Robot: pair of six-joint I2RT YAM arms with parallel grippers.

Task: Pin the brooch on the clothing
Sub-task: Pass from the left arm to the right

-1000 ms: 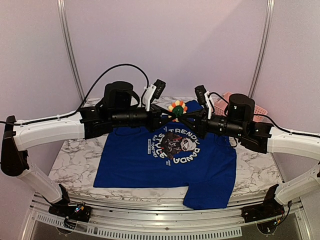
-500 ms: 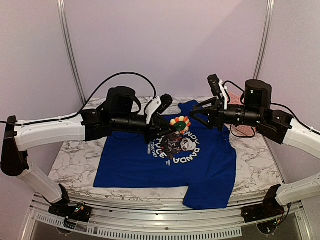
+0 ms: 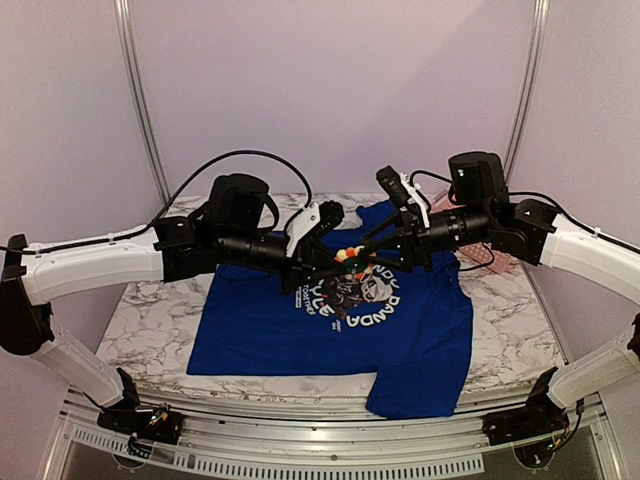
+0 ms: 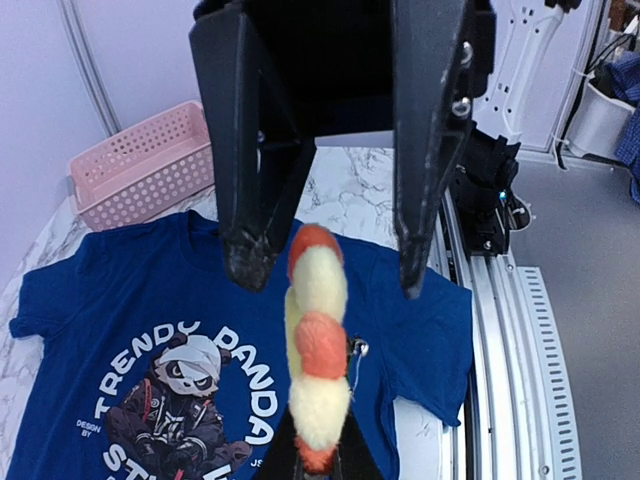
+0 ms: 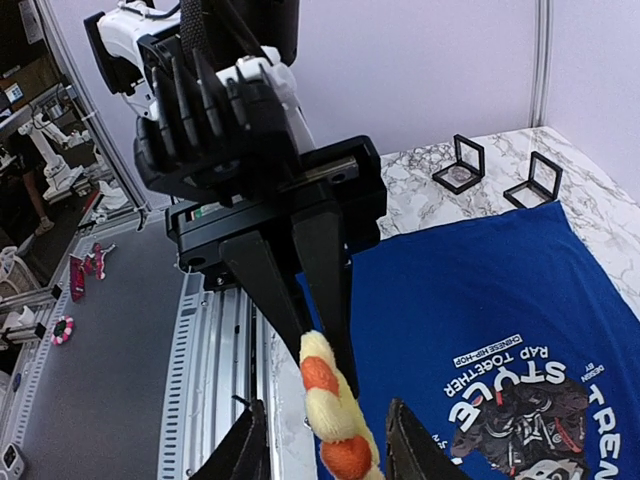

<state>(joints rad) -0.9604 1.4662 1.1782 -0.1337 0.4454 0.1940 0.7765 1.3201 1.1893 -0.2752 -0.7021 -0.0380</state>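
Note:
The brooch (image 3: 348, 256), a fuzzy flower with yellow and orange petals, hangs in the air over the print of the blue clothing (image 3: 300, 330). My left gripper (image 3: 335, 258) is shut on it from the left. Seen edge-on in the left wrist view, the brooch (image 4: 315, 340) rises from my left gripper (image 4: 318, 465), with a metal clasp (image 4: 358, 348) on its right side. My right gripper (image 3: 366, 254) stands open, a finger on each side of the brooch (image 5: 335, 420) and a gap at both. The right gripper (image 5: 325, 455) shows its whole fingers and body.
A pink basket (image 4: 140, 165) stands at the back right of the marble table (image 3: 150, 320), past the shirt's collar. Two small black square boxes (image 5: 461, 163) sit on the marble at the back left. A metal rail (image 3: 300, 462) runs along the near edge.
The right gripper let go of the brooch, opened, drew back to the right, then returned around it. The left gripper carried the brooch down and slightly forward, over the print.

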